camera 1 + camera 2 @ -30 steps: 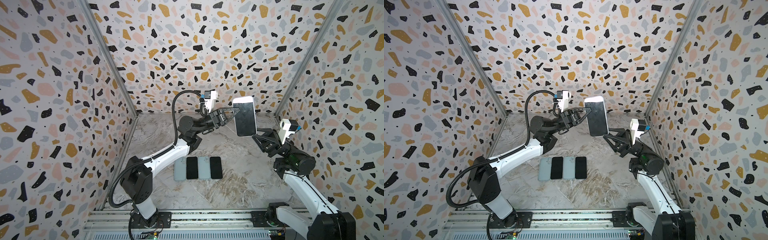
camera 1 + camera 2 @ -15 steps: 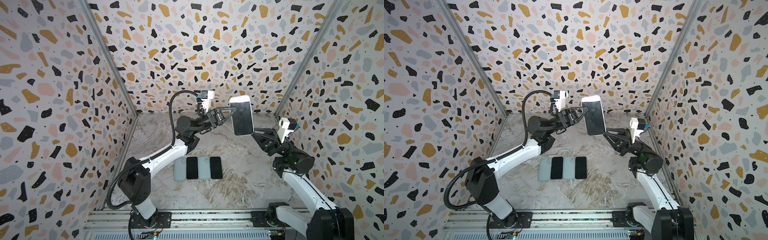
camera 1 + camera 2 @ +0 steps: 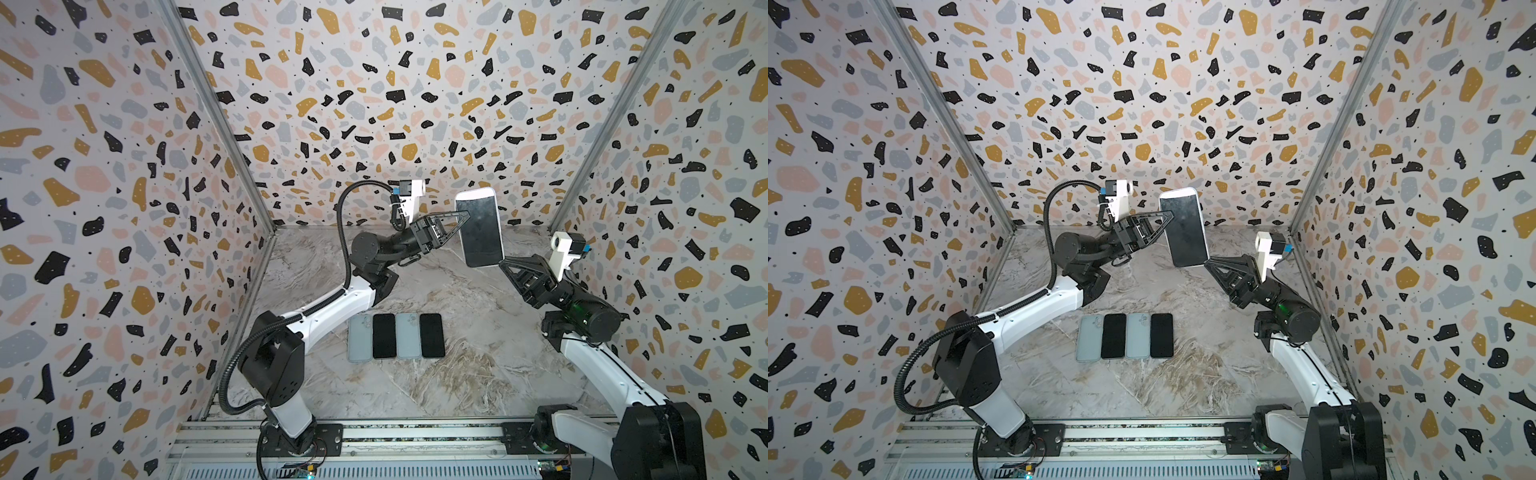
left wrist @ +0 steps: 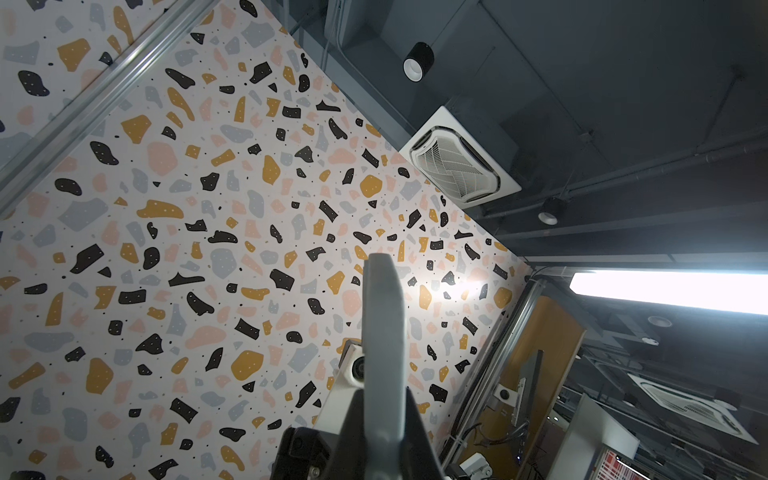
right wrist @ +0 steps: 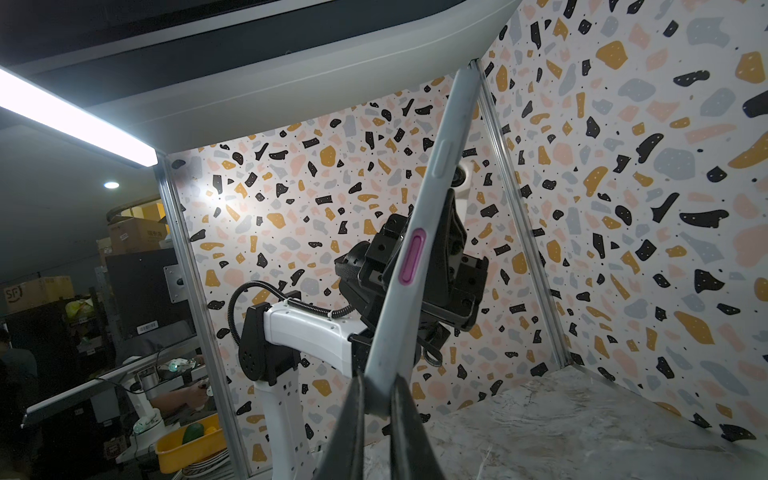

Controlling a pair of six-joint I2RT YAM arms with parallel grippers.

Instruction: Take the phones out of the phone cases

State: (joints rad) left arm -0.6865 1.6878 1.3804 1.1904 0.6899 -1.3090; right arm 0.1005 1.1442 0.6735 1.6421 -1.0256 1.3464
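The left arm is rising from the front rail, its white link sloping up past the left end of the row of four flat rectangles, pale grey-blue and black by turns [image 3: 408,336], which is lying on the marble-patterned bench [image 3: 457,386]. Behind the row the elbow is bending, and the black forearm is pointing right and upward. The left tool [image 3: 464,217] is clamping, all but closed, on the upper left edge of the pale grey rubbery phone case [image 3: 476,191] that is wrapping the black-screened phone [image 3: 480,228]. The right arm is standing to the right of the row, with its forearm angling up and back. The right tool [image 3: 502,262] is pinching nearly closed on the phone case's lower right corner, and its dark fingers [image 5: 351,419] are gripping that thin edge. The phone is hanging upright in the air behind and above the row's right end, well clear of the bench, with its screen facing the top cameras. Its top edge and right long edge are showing free. Bare marble is lying in front of the row, to its right and behind it, and speckled terrazzo-patterned walls [image 3: 374,104] are closing in on three sides.
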